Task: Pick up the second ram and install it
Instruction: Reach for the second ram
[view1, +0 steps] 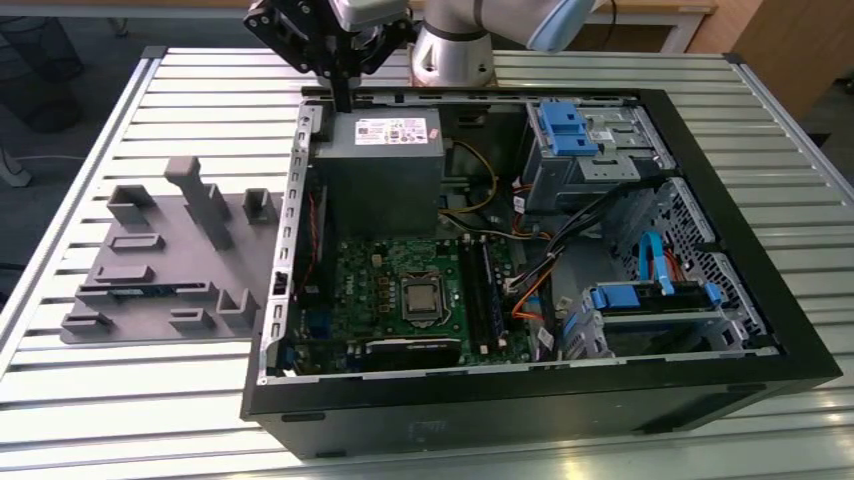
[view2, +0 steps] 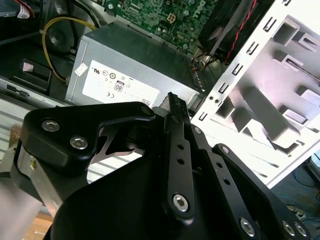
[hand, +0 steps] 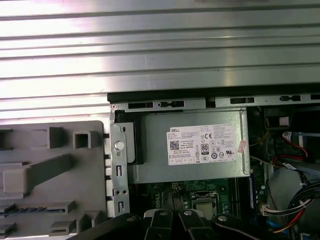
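The second ram (view1: 134, 291) is a thin blue-green stick lying in a slot of the grey holder tray (view1: 160, 250), at the exterior view's left; in the first wrist view the ram (hand: 30, 209) shows as a bluish strip in the tray (hand: 50, 165). My gripper (view1: 344, 103) hangs shut and empty over the back edge of the open computer case (view1: 747, 330), above the grey power supply (view1: 378, 160). It is well away from the tray. In the second wrist view its black fingers (view2: 172, 107) are pressed together above the power supply (view2: 135, 65).
The green motherboard (view1: 400, 290) with its black slot strips (view1: 483, 290) lies inside the case below the power supply. Blue drive cages (view1: 574, 130) and cable bundles (view1: 587, 230) crowd the exterior view's right side. The case and tray rest on a slatted metal table (view1: 200, 100).
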